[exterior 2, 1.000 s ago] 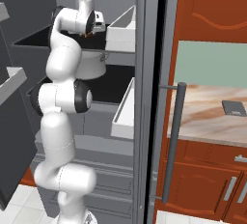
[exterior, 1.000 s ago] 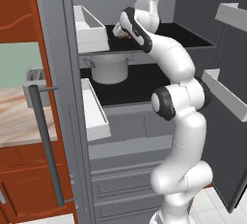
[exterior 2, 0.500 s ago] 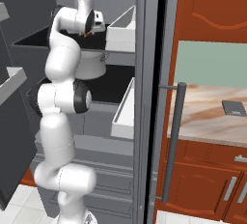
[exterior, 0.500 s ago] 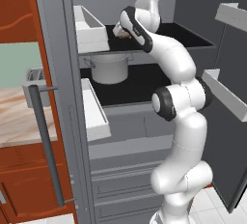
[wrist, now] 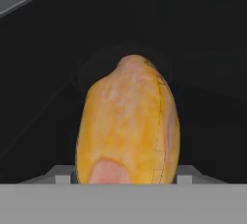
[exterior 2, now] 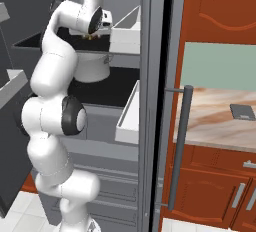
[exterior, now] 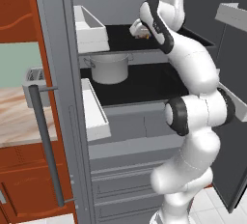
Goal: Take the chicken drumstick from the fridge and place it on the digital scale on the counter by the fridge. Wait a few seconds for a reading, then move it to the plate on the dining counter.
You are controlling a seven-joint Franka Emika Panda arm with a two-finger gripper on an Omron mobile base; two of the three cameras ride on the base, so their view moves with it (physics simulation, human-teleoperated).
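Task judged at first step. Chicken drumstick (wrist: 128, 124) seen just above upper black shelf inside fridge (exterior: 144, 121), set between fingertips of gripper (wrist: 126, 175), which appears closed on it; lifted off shelf and being drawn back. Weighing on digital scale (exterior 2: 243, 112), on counter beside fridge, left undone, as is transfer to plate. Grey pot (exterior: 110, 67) seen on shelf below drumstick; contents cannot be told.
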